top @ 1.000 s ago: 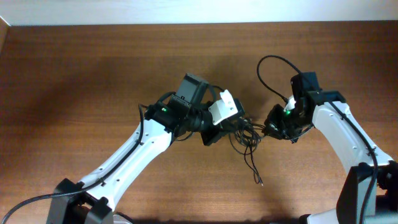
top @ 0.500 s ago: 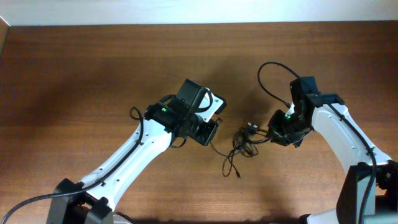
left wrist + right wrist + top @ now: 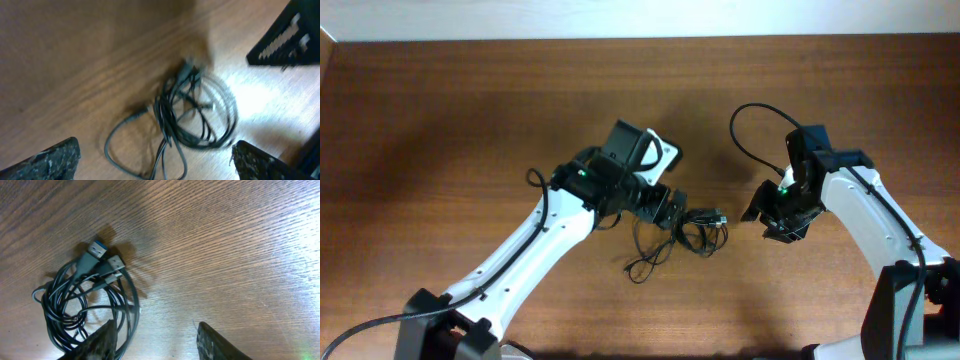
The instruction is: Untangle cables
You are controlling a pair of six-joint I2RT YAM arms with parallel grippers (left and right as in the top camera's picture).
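Note:
The cables (image 3: 698, 230) lie in a tangled black bundle on the wooden table between the two arms, with one loose loop (image 3: 642, 264) trailing to the front left. My left gripper (image 3: 665, 207) hovers just left of the bundle. In the left wrist view it (image 3: 152, 162) stands wide open, with the cables (image 3: 195, 112) on the wood between and beyond its fingertips (image 3: 55, 157). My right gripper (image 3: 768, 215) is a little right of the bundle and open. In the right wrist view it (image 3: 157, 342) holds nothing. The coil (image 3: 82, 307) with two USB plugs (image 3: 97, 250) lies beside its left finger (image 3: 100, 340).
A thicker black wire (image 3: 750, 115) loops off the right arm above the table. The table's far edge (image 3: 640, 38) meets a white wall at the top. Bare wood (image 3: 440, 150) surrounds the bundle.
Both grippers went from shut to open and let the cables go. The bundle dropped to the table and shifted left. The right gripper barely moved sideways.

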